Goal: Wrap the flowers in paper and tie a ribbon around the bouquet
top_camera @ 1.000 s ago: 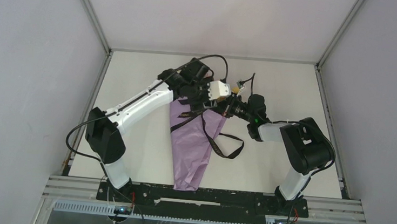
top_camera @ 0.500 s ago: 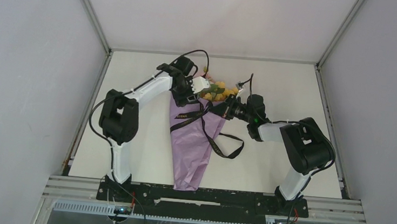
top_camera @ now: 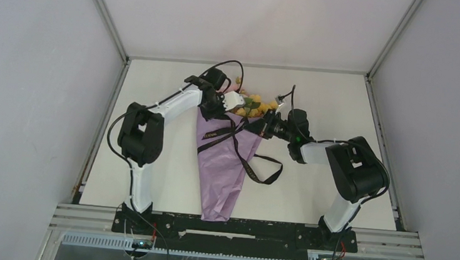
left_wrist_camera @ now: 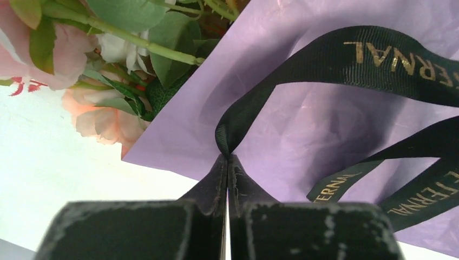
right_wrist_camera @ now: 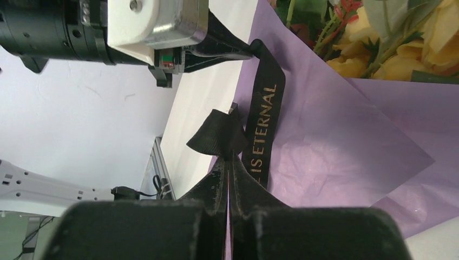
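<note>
ribbon point(left_wrist_camera: 325, 57) newly pinched by left gripper point(left_wrist_camera: 227, 158), right gripper point(right_wrist_camera: 228, 157) still clenched on it

2 white-and-black arms
Left arm point(top_camera: 170, 103) — white links, black joints, looping black cable point(top_camera: 233, 64); right arm point(top_camera: 354, 171) — green light point(top_camera: 298, 138); left gripper point(left_wrist_camera: 227, 157) scuffed black.

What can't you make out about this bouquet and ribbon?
Lower stems of the flowers: wrapped by the paper in every view.
Whether the ribbon runs underneath: top view, the paper hides it.
Ribbon lettering: too small from the top; cut by the frame edge in the left wrist view.
Tips of the left gripper: top view, too small and dark against the ribbon.
</note>
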Controlling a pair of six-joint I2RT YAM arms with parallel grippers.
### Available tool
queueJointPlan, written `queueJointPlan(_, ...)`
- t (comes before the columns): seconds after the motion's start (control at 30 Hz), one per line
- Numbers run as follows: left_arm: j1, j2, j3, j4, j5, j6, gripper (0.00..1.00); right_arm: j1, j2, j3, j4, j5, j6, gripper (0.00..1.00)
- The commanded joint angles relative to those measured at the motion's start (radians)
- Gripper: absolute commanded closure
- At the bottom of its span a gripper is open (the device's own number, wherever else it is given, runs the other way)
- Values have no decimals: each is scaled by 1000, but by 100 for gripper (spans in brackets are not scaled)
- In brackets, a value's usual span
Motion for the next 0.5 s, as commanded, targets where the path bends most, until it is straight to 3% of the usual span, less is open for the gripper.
queueJointPlan(0.0, 7, -107, -62, 46, -43, -6, 100, -30, -47, 32, 11, 3, 19, 100)
queueJointPlan(0.3, 56, -413, -534, 115, -175, 46, 100, -77, 6, 75, -54, 20, 31, 100)
queueJointPlan(0.47, 103, -540, -692, 107, -232, 43, 100, -76, 25, 80, -125, 48, 19, 100)
